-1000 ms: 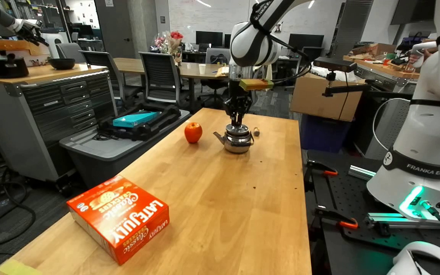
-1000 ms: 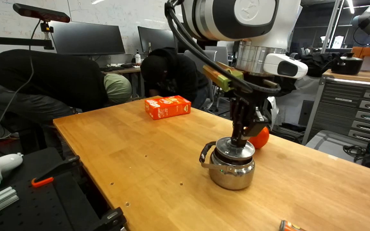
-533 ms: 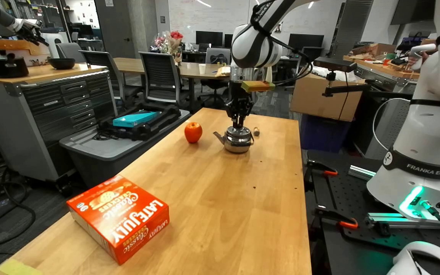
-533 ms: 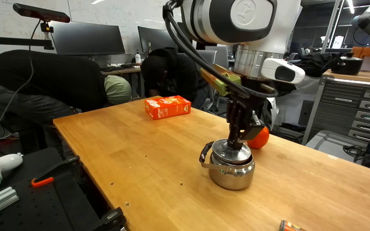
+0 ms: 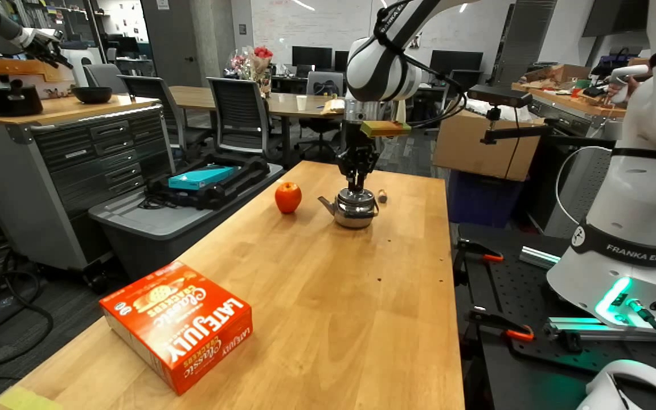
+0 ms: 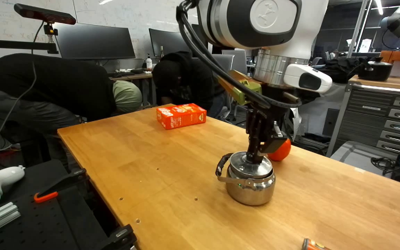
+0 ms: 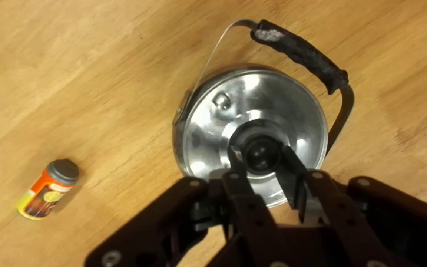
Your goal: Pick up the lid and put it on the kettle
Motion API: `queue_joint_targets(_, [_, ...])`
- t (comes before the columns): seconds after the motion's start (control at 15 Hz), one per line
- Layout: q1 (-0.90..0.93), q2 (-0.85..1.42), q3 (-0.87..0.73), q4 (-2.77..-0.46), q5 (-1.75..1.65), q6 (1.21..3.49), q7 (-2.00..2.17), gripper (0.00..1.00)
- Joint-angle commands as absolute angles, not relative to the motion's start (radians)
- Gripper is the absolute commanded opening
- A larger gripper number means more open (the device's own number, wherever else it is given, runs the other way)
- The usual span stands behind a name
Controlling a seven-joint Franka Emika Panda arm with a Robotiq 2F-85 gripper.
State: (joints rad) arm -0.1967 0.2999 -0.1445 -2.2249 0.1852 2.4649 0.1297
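While lid (image 7: 254, 114) covered kettle (image 6: 250, 191), full seating unclear, gripper (image 7: 261, 150) was clamped on lid's dark knob (image 7: 261, 158); red apple (image 5: 288, 198) stood near spout (image 5: 326, 204), small orange canister (image 7: 46, 191) lay apart.

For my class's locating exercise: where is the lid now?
In an exterior view, the lid is over the kettle, beneath the gripper and left of the apple. In the wrist view, it is above and right of the small capped bottle.

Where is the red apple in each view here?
In an exterior view: apple, just left of centre, left of the kettle.
In an exterior view: apple, right of centre, partly behind the gripper.
Wrist view: not in it.
Shared landmark: the kettle, in all three.
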Motion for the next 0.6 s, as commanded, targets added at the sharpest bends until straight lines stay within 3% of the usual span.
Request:
queue_joint_targets(0.0, [-0.213, 0.294, -0.14, -2.223, 0.227, 2.478, 0.09, 0.07])
queue_joint_targets(0.53, [-0.214, 0.309, -0.141, -2.212, 0.231, 2.474, 0.091, 0.07])
